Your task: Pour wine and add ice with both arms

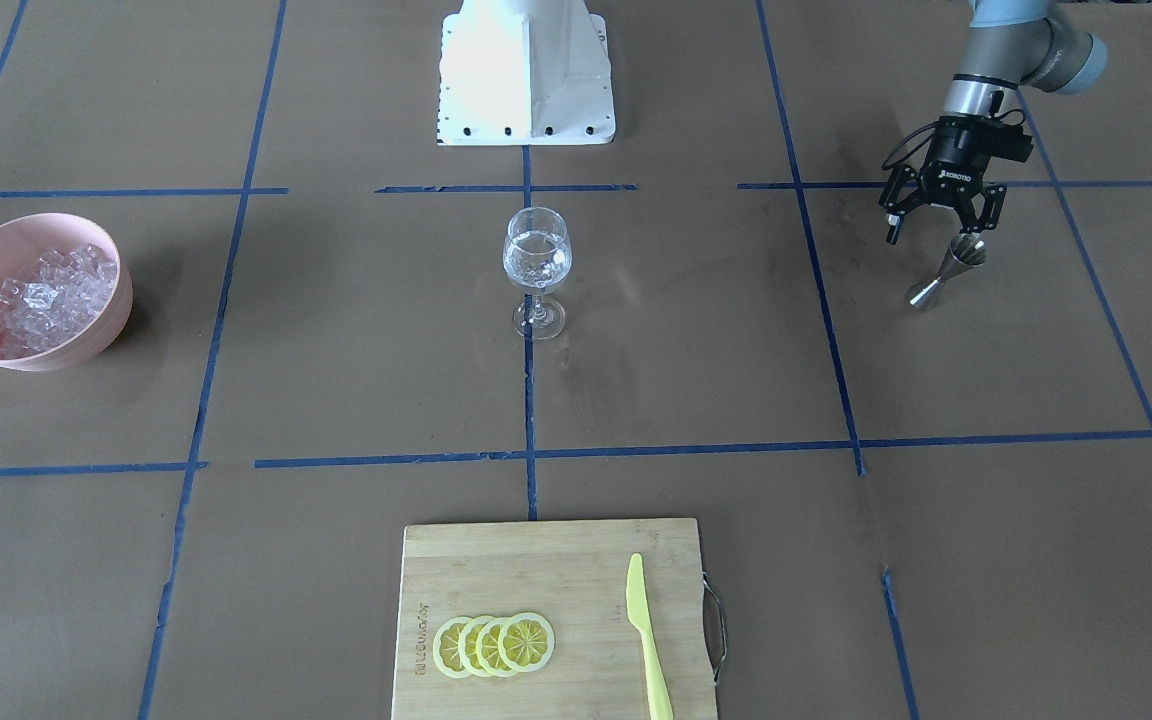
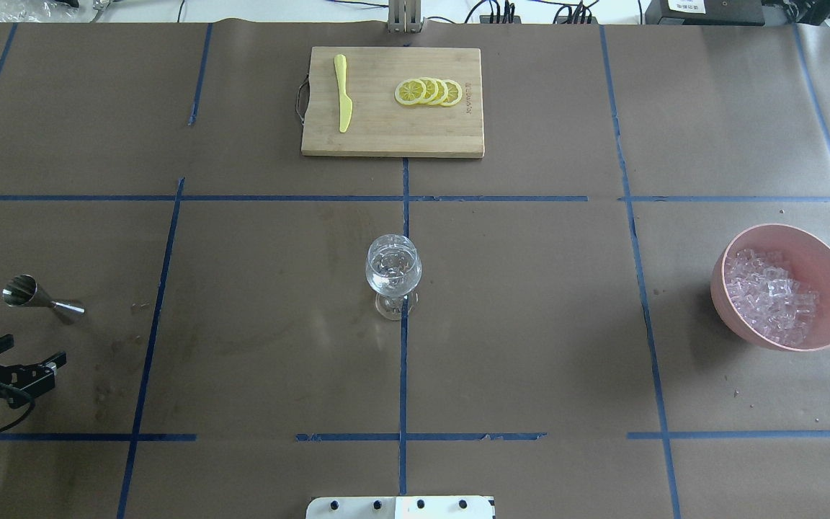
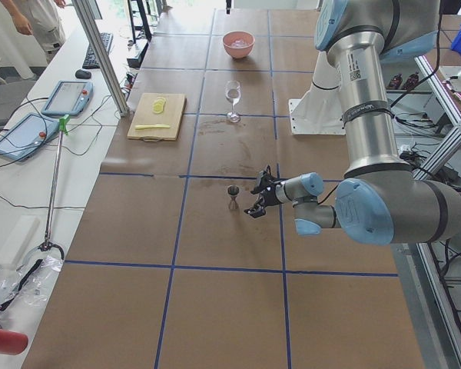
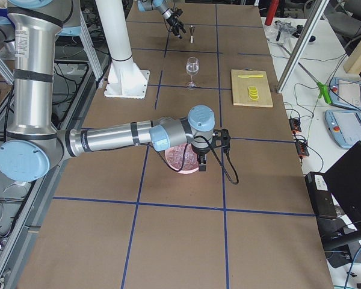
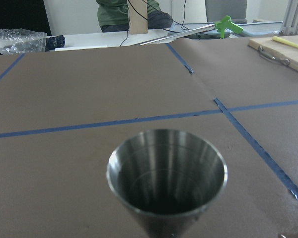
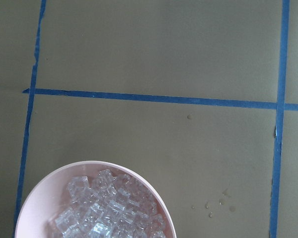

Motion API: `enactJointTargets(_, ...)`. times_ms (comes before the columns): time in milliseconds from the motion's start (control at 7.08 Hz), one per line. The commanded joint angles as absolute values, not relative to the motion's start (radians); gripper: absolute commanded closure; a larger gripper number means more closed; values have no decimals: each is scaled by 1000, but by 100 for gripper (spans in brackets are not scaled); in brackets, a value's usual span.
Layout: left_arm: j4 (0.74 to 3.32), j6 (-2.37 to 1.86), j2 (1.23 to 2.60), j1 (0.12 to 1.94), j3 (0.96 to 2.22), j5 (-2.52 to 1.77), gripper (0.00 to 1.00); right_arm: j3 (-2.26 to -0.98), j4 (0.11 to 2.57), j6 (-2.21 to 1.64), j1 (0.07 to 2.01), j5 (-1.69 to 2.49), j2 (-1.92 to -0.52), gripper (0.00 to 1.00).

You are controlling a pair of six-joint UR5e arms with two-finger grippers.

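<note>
Front-facing view: your left gripper [image 1: 936,228] hangs with its fingers spread wide and nothing between them. The small steel double-cone jigger [image 1: 946,272] stands on the brown paper just below the fingertips, apart from them. Well off to one side of that gripper, the clear stemmed wine glass [image 1: 537,300] holds the clear colourless wine [image 1: 536,262] in its bowl. Farther out the same way sits the round pink bowl [image 1: 86,345], heaped with small clear ice cubes [image 1: 46,295].

Overhead view: left gripper wide, jigger just ahead of the fingertips, not touching.

Left side view: jigger upright, just in front of the left gripper.

Right side view: your right gripper [image 4: 200,164] points down near the pink bowl. From here you can tell its fingers are wide apart.

Left wrist view: the jigger's open cup sits close in front of the gripper, low and centred.

Right wrist view: bowl and ice lie toward the lower left. A few water droplets [image 6: 211,206] dot the paper beside the bowl.
</note>
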State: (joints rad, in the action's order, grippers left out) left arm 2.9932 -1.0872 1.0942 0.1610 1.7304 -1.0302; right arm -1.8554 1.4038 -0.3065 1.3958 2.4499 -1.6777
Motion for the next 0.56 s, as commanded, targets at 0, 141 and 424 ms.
enactJointTargets(0,2994,-1001,1022,219,1753,-1125,0,-1888,1401,-416,1330,2448,-1677,0)
enactJointTargets(141,2994,-914,1013,292,1738,-1188,0,-1904,1352,-467,1300,2447,-1677,0)
enactJointTargets(424,3000,-635,1002,442,1698,-1306,0,-1904,1141,-748,1136,2362,-1687,0)
